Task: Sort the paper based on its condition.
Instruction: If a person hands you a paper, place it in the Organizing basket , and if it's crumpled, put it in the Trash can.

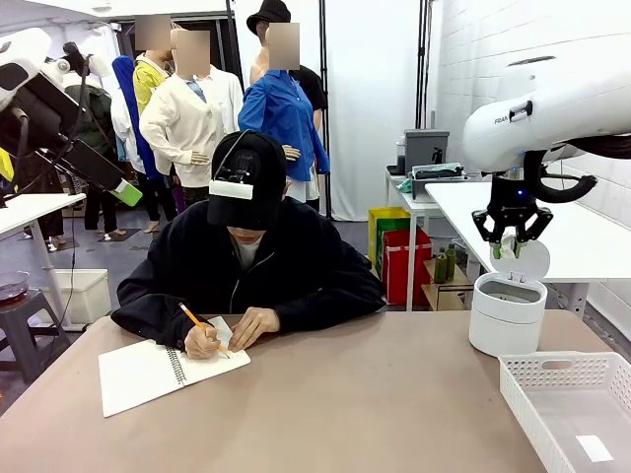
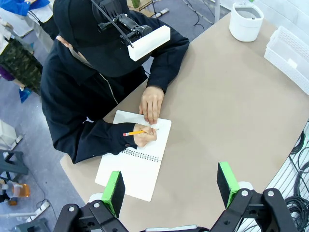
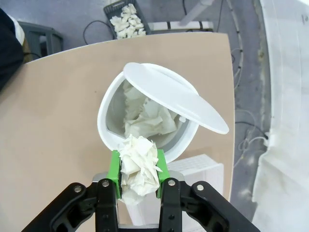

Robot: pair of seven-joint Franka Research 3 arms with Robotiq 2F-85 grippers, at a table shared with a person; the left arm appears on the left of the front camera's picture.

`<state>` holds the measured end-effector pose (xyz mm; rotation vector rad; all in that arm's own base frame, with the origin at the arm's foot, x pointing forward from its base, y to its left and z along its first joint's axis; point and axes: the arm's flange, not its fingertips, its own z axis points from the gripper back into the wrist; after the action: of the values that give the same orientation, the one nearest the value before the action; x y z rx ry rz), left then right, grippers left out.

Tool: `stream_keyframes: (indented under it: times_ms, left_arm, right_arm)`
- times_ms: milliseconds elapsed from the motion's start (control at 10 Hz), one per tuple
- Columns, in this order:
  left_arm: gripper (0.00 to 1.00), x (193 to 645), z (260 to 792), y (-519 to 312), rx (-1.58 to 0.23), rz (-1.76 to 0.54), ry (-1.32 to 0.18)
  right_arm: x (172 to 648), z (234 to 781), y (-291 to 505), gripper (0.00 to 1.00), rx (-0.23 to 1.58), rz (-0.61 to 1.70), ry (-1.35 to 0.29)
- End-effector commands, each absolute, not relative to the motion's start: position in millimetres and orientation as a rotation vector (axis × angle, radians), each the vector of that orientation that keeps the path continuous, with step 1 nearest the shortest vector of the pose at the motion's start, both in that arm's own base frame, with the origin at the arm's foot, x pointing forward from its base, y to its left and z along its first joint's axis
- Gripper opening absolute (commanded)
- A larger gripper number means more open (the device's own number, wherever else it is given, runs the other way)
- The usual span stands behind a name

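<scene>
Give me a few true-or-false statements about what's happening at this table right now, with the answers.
1. The right gripper holds a crumpled paper above the white bin. True.
2. The bin's lid is shut. False: the lid is flipped open, with crumpled sheets inside.
3. The person is writing in a spiral notebook with a pencil. True.
4. The left gripper grips the notebook. False: it hangs open above the table, holding nothing.
5. The white basket is heaped with sheets. False: just one small flat white piece shows in it.
</scene>
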<state>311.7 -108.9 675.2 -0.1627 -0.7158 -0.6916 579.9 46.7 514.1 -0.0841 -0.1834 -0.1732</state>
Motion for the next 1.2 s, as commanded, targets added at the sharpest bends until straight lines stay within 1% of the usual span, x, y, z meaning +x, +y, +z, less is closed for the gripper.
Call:
stream_keyframes:
  times_ms: [0,300,400,600,700,1000,1100]
  left_arm:
    - [1.00,311.6,675.7,-107.6,-0.165,-0.689,-0.718]
    - [1.00,311.6,675.7,-107.6,-0.165,-0.689,-0.718]
    - [1.00,311.6,675.7,-107.6,-0.165,-0.689,-0.718]
    - [1.00,311.6,675.7,-107.6,-0.165,-0.689,-0.718]
    - [1.00,311.6,675.7,-107.6,-0.165,-0.689,-0.718]
    - [1.00,311.6,675.7,-107.6,-0.165,-0.689,-0.718]
    - [1.00,311.6,675.7,-107.6,-0.165,-0.689,-0.718]
  right_arm:
    - [581.6,518.3,49.8,0.32,-0.085,-0.157,-0.187]
    - [581.6,518.3,49.8,0.32,-0.085,-0.157,-0.187]
    - [580.3,516.2,48.9,0.49,-0.084,-0.167,-0.187]
    - [579.2,514.8,44.3,0.87,-0.083,-0.176,-0.180]
    - [577.9,514.6,42.6,1.00,-0.088,-0.180,-0.178]
    - [577.6,512.8,42.3,1.00,-0.104,-0.186,-0.171]
    - [576.1,514.4,45.2,1.00,-0.078,-0.164,-0.167]
